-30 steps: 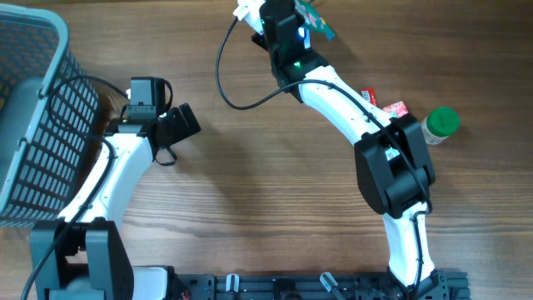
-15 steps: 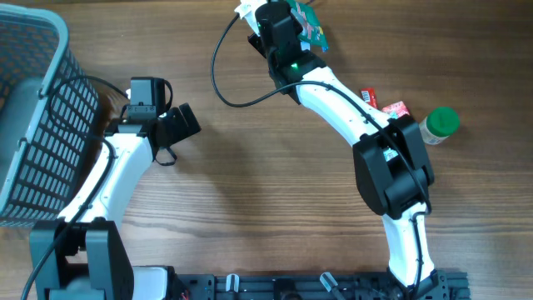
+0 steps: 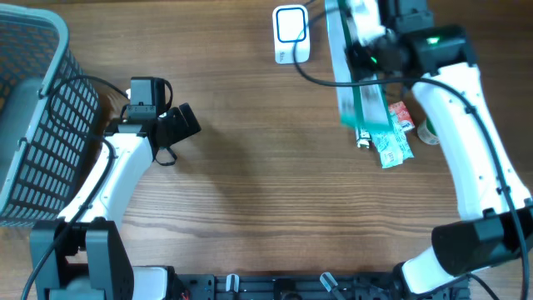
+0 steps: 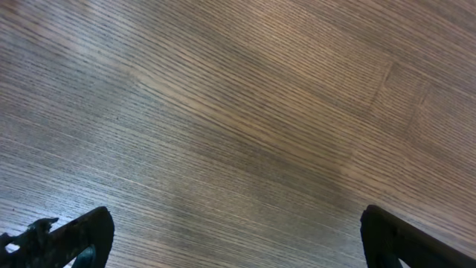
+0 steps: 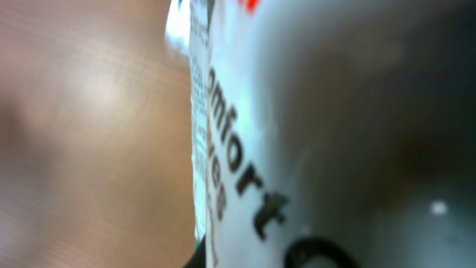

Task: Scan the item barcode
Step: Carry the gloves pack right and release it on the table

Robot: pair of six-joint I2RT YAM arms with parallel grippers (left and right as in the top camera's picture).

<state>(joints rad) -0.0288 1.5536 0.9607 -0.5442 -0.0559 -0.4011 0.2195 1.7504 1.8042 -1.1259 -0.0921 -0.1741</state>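
We see the right hand [image 3: 360,48] pinching a long green-and-white packet [image 3: 366,100] and holding it over the desk [image 3: 250,192] near the far right corner, blurred in the overhead view. In the right wrist view, the packet's printed white face fills most of the frame. The scanner [image 3: 291,33] sits at the far edge, just left of the packet. The left hand [image 3: 181,122] is spread wide and holds nothing, over bare wood near the basket [image 3: 33,125] at the left edge.
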